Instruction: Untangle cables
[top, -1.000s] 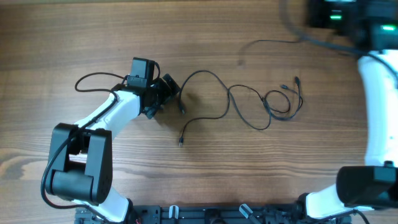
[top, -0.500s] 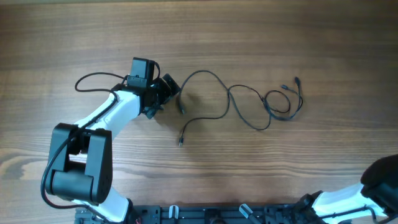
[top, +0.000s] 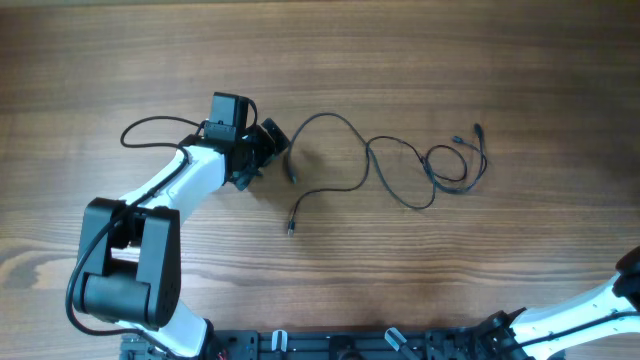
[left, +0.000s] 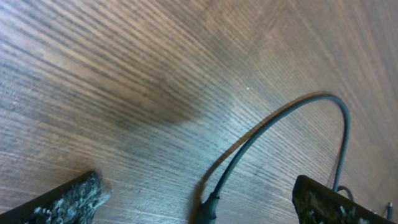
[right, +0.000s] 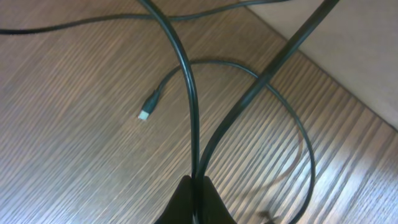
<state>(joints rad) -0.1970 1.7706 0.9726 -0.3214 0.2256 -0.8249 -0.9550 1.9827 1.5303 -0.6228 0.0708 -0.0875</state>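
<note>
Cables (top: 367, 150) lie on the wood table (top: 450, 280), long axis running sideways from the left gripper (top: 278, 155), with two small plugs (top: 477, 128) at the end far from it. The near plug (left: 210, 204) sits between that gripper's fingers (left: 68, 196), which are spread wide and not touching it. Another plug (top: 291, 228) lies just below. Right gripper (right: 193, 200), seen only by its wrist camera, is pinched on cable strands.
</note>
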